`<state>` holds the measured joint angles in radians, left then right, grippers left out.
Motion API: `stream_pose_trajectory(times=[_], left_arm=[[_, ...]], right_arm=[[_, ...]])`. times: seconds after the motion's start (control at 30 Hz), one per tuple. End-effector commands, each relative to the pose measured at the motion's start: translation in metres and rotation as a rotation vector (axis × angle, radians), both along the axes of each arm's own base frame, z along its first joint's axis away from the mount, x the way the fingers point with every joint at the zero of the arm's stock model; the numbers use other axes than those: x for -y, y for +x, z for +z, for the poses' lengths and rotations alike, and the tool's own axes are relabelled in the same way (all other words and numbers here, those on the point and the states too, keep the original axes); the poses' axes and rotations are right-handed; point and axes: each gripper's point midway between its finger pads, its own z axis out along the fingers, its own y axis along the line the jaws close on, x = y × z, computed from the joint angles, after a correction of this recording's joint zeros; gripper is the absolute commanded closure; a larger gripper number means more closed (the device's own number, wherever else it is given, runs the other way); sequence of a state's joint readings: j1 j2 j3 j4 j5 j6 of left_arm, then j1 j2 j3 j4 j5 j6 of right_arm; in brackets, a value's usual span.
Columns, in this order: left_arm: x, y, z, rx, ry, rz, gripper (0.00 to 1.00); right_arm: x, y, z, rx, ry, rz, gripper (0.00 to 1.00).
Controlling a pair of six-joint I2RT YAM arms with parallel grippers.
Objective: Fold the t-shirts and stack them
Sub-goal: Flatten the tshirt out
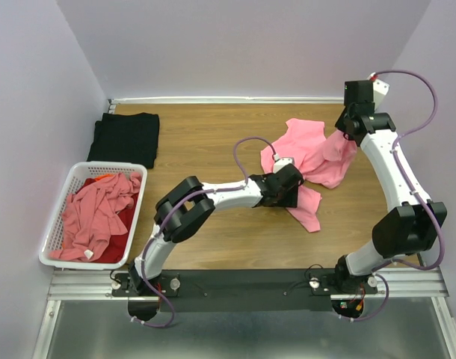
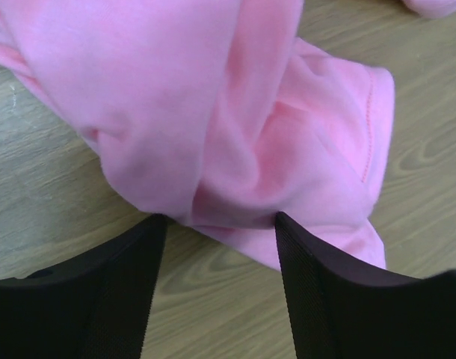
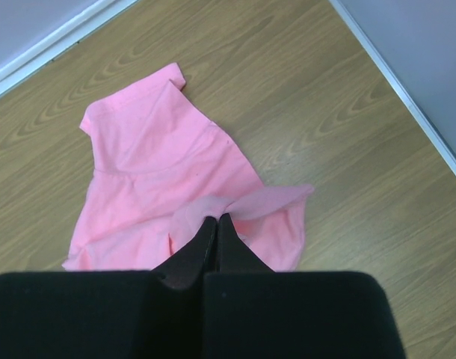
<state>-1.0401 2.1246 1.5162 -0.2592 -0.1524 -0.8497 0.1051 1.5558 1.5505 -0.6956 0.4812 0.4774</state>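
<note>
Wearing glossy white shells between bulky black joint housings on the left arm and right arm, trailing thin lilac cables, ending in matte black left gripper and right gripper.

This is looking like a robotics lab test cell. Plain lilac walls are boxing in a wood-grain bench beyond the left end effector and right end effector, whose cabled arms are standing bolted to a metal rail behind them.
</note>
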Motion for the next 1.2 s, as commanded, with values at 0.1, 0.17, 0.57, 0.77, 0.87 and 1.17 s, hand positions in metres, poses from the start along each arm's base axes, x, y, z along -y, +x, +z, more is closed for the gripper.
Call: stream_pose_trajectory(times=[0.1,0.17,0.57,0.77,0.87,1.17], left_arm=[[-0.006,0.013,-0.021,0.023,0.08,0.056,0.55],[-0.017,0.019,-0.024,0.044,0.121,0.074,0.82],[-0.217,0.041,0.084,0.414,0.62,0.172,1.0],[-0.24,0.047,0.108,0.511,0.583,0.125,0.95],[-0.245,0.057,0.104,0.456,0.575,0.187,0.71],[-0.25,0.046,0.117,0.223,0.161,0.45,0.34]], right_arm=[[0.002,-0.005,0.001,0.015,-0.003,0.012,0.99],[0.004,-0.009,0.005,0.026,-0.013,0.005,0.99],[0.032,-0.043,0.043,0.118,-0.115,-0.09,0.99],[0.027,-0.048,0.042,0.127,-0.105,-0.044,0.99],[0.021,-0.047,0.035,0.113,-0.088,-0.012,0.99],[0.008,-0.043,0.023,0.091,-0.044,0.051,0.99]])
